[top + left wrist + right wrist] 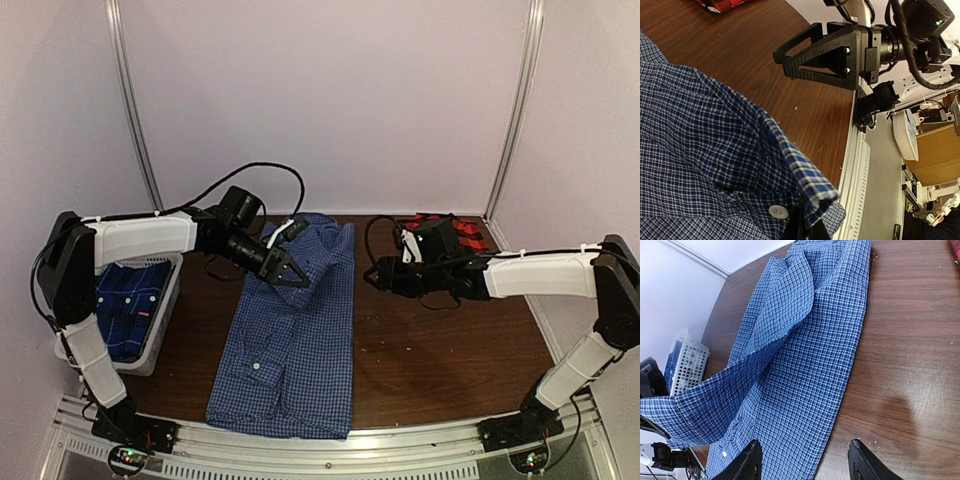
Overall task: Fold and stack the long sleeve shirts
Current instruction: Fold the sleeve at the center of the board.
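Observation:
The blue-and-white gingham shirt (290, 345) lies lengthwise down the middle of the table, folded into a long strip. My left gripper (298, 279) is above its upper part, shut on a sleeve cuff (812, 187) and holding it off the cloth; a white button (778, 211) sits beside the fingers. The raised sleeve (715, 395) stretches across the right wrist view. My right gripper (385, 276) hovers to the right of the shirt, open and holding nothing. Its fingertips (755, 445) straddle the shirt's right edge (840, 405). A red-and-black plaid shirt (466, 233) lies at the back right. A darker blue plaid shirt (125, 305) fills the basket.
A white slotted basket (166, 325) stands at the left edge of the table. Bare brown table (450, 350) lies to the right of the gingham shirt. A metal rail (330, 455) runs along the near edge. White walls close the back and sides.

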`<state>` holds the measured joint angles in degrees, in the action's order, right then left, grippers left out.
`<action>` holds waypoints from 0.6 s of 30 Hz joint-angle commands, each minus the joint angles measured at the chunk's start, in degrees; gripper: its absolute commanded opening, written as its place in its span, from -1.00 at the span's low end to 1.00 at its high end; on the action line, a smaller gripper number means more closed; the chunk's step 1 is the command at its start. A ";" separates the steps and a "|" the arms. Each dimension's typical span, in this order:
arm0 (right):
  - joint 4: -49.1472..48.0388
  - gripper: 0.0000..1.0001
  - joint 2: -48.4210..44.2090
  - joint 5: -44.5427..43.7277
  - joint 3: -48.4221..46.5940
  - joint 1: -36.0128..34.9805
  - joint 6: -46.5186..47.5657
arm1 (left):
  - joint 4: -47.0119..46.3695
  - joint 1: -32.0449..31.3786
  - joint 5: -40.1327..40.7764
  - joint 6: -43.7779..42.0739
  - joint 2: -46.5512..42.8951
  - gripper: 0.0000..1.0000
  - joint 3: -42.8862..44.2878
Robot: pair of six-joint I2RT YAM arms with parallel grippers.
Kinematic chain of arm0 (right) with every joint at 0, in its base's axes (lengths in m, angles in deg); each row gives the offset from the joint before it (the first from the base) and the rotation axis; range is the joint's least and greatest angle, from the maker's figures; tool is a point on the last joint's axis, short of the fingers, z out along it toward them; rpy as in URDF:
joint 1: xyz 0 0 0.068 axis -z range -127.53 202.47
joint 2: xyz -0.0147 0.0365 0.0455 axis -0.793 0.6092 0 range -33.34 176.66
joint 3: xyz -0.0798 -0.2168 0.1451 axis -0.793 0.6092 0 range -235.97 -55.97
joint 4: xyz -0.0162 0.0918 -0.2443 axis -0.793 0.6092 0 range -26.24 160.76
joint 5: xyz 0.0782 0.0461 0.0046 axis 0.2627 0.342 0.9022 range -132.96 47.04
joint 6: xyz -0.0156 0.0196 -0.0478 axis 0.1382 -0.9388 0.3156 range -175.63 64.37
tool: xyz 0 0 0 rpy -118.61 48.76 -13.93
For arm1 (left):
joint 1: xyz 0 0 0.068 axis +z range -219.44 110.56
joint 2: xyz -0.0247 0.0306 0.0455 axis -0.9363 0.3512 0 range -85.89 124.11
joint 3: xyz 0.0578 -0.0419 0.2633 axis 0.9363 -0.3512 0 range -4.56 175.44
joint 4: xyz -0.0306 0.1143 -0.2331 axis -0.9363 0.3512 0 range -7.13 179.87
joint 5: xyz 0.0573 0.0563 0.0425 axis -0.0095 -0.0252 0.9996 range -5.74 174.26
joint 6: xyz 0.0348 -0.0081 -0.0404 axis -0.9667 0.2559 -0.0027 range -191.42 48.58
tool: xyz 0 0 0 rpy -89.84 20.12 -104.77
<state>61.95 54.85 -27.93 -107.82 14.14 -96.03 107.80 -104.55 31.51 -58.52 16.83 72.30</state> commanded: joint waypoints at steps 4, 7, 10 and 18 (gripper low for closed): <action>-1.97 0.21 -1.09 1.39 1.90 0.14 -0.11 | 5.59 -2.90 -2.59 -4.93 0.92 -0.91 -2.00; -2.06 0.20 -1.21 1.51 2.55 0.11 -0.11 | 6.08 -4.42 -2.36 -5.61 1.79 -0.91 -3.05; -2.29 0.21 -1.26 1.86 3.16 0.12 -0.20 | 6.09 -5.06 -2.59 -5.59 2.79 -0.83 -3.91; -3.82 0.21 -1.13 2.32 5.04 0.01 -0.72 | 7.31 -8.30 -1.01 -5.71 5.23 -0.82 -5.33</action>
<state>60.42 54.85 -26.23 -103.80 14.14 -96.18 114.44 -111.20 30.55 -62.86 20.87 67.80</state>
